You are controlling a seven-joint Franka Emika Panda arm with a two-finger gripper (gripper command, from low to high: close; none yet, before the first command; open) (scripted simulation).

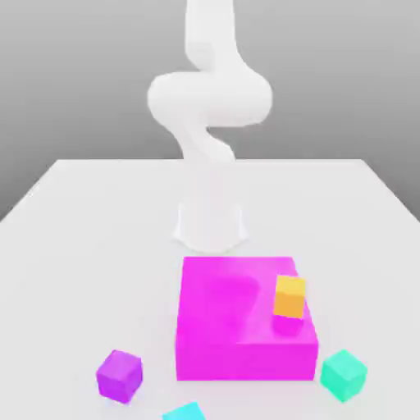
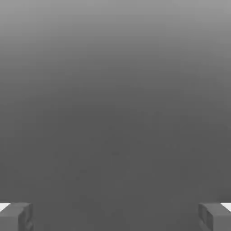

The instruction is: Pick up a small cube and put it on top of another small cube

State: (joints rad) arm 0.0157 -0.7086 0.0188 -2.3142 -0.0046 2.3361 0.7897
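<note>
The small mint-green cube (image 1: 343, 375) rests on the white table, just off the big magenta block's corner on the exterior view's right. In the hand view my gripper (image 2: 115, 217) is open: its two grey fingertips (image 2: 16, 216) stand far apart with nothing between them, facing a plain grey backdrop. The white arm (image 1: 209, 98) rises from its base (image 1: 211, 223) behind the block and bends upward out of the picture, well away from the cubes.
A big magenta block (image 1: 238, 328) sits in front of the arm's base, with a small orange cube (image 1: 289, 296) on its top. A purple cube (image 1: 120, 376) lies on the exterior view's left. A bluer cyan cube (image 1: 184, 413) sits at the near edge.
</note>
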